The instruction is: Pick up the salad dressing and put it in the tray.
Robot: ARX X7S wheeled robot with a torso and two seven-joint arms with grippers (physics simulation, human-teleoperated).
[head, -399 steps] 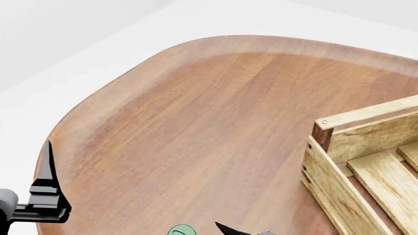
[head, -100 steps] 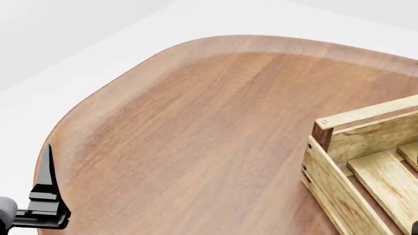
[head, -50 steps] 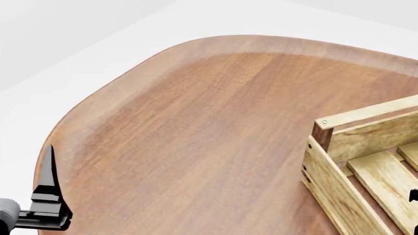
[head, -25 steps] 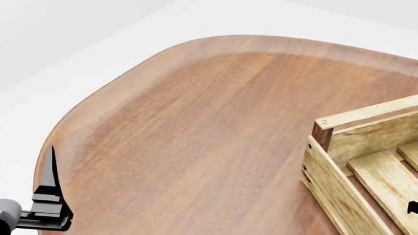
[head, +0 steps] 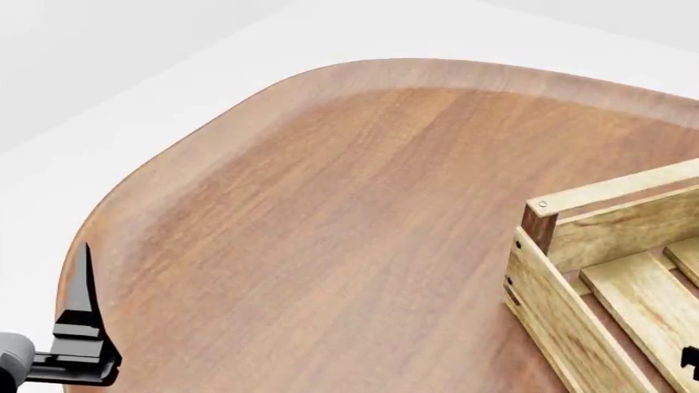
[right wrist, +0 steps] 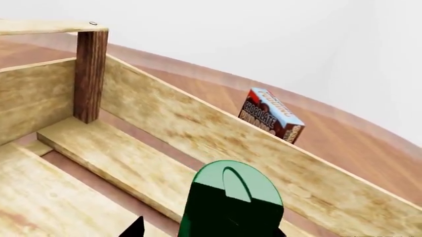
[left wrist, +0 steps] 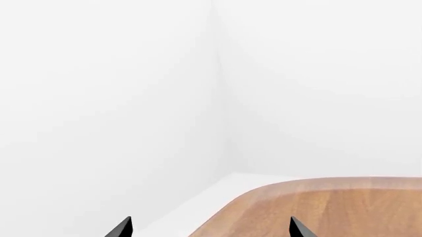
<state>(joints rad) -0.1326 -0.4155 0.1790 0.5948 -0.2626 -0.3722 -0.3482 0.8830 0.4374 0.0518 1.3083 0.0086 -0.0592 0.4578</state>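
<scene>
While the right gripper [right wrist: 204, 232] is hovering inside the tray [right wrist: 197, 133], the salad dressing [right wrist: 231, 200] is sitting between its dark fingertips, green cap up, over the slatted floor; only the tips are showing, so whether they are pinching the bottle I cannot tell. Beyond the tray's wall, a pudding box [right wrist: 272, 114] is standing on the table [head: 327, 205]. Over at the table's left edge, the left gripper [left wrist: 209, 228] is hanging spread wide, holding nothing.
</scene>
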